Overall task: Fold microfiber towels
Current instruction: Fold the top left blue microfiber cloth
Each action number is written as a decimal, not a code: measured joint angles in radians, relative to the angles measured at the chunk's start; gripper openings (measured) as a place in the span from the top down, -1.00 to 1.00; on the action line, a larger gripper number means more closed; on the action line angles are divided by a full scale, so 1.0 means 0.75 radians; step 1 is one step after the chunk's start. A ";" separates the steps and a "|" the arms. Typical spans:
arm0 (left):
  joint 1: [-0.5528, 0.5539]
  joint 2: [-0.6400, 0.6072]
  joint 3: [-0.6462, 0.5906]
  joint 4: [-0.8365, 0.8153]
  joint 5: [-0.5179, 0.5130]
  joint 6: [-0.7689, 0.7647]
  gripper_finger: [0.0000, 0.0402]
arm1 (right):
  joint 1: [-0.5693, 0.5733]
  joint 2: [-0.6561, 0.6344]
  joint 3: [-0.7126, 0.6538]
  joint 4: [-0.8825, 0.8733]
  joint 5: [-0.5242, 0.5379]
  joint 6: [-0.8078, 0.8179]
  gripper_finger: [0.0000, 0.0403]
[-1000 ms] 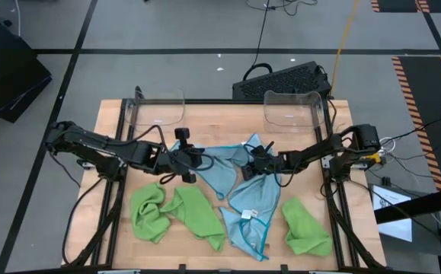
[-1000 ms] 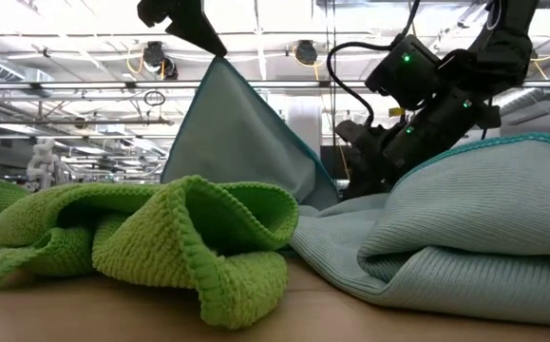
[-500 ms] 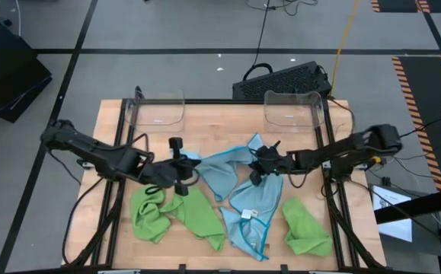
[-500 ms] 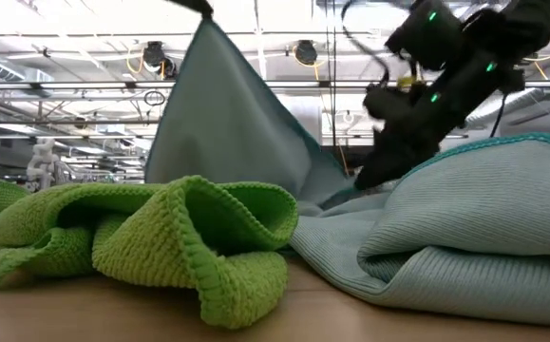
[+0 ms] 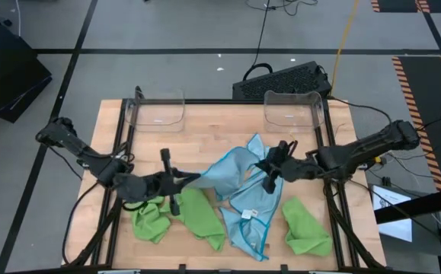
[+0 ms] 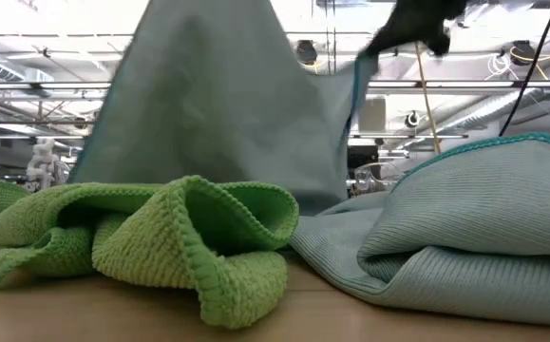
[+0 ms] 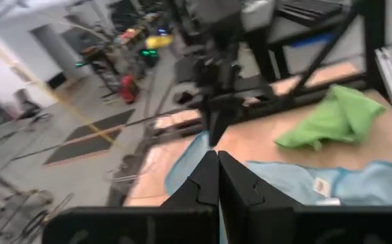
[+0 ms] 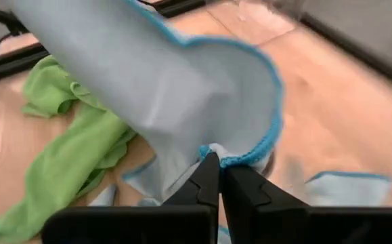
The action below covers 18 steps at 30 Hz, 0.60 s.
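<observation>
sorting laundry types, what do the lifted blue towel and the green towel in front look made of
Lifted blue towel: looks like thin, smooth, fine-ribbed microfiber with teal stitched edging; it hangs in a flat sheet. Green towel: thicker, looped or knit-looking pile, matte, with a corded hem; probably plush microfiber.

A light blue towel point(image 6: 218, 104) hangs as a broad sheet across the upper centre of the frame, its right edge trimmed in teal. A dark gripper point(image 6: 417, 24) at upper right pinches that upper corner, fingers closed. A crumpled green towel point(image 6: 161, 242) lies at lower left on the wooden table point(image 6: 350, 318). A second folded-over blue towel point(image 6: 455, 228) fills the lower right.
</observation>
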 joint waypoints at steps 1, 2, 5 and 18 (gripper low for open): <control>-0.017 0.000 0.019 -0.013 -0.047 0.000 1.00 | 0.031 0.009 0.066 -0.087 0.028 -0.002 1.00; -0.032 0.000 0.038 -0.023 -0.088 0.000 1.00 | 0.060 0.020 0.135 -0.170 0.050 -0.006 1.00; -0.065 0.002 0.102 -0.066 -0.141 -0.001 1.00 | 0.126 0.053 0.311 -0.362 0.081 -0.023 1.00; -0.170 -0.004 0.428 -0.383 -0.157 0.110 1.00 | 0.185 0.093 0.825 -0.866 0.146 -0.225 1.00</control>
